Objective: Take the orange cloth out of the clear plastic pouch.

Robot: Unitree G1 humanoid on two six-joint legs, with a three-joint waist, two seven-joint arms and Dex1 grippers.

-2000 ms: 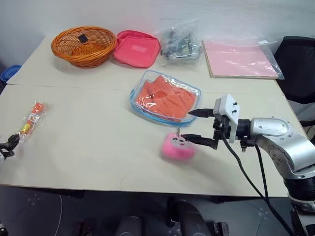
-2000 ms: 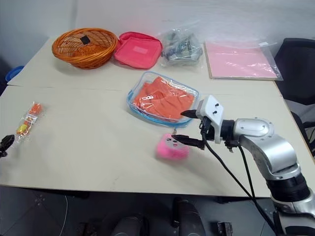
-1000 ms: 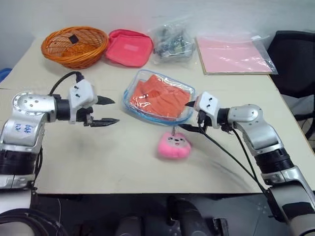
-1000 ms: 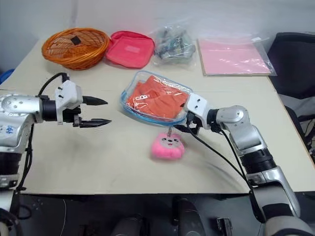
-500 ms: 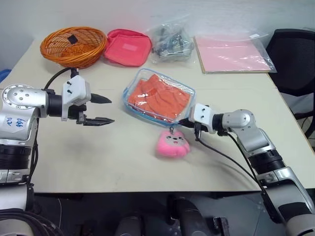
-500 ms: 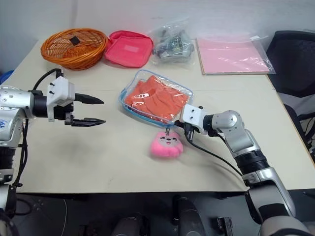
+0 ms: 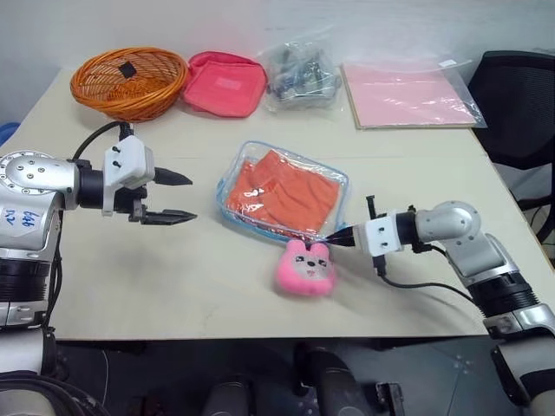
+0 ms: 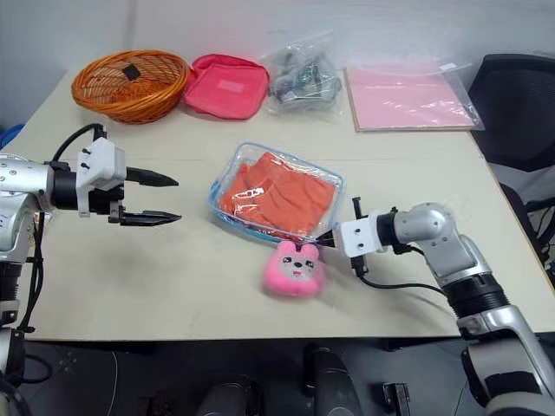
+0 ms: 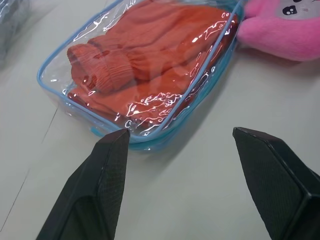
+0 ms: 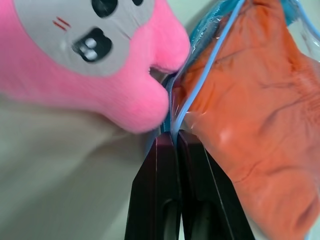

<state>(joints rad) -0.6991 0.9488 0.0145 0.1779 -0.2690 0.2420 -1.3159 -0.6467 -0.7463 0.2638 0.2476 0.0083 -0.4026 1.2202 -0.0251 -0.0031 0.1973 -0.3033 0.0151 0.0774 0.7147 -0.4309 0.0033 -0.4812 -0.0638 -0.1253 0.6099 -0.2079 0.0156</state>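
The clear plastic pouch (image 7: 332,180) with light-blue trim lies flat mid-table, and the folded orange cloth (image 7: 290,195) is inside it. Its pink plush charm (image 7: 305,269) rests at the near corner. My right gripper (image 7: 335,237) comes in from the right, shut on the pouch's blue-trimmed edge beside the charm. In the right wrist view the two fingers (image 10: 162,175) press together on that trim. My left gripper (image 7: 191,198) hovers open to the left of the pouch and points at it. In the left wrist view its fingers (image 9: 107,165) stand wide apart in front of the pouch (image 9: 75,100).
Along the far edge stand an orange wicker basket (image 7: 130,80), a pink fabric pouch (image 7: 227,82), a wrinkled clear bag of dark items (image 7: 302,76) and a flat sleeve of pink paper (image 7: 408,95). A black chair (image 7: 520,113) is at the right.
My right gripper has shut on the pouch's near corner and drawn back. The pouch and charm have slid a little toward me. The left gripper has moved in toward the pouch and stayed open.
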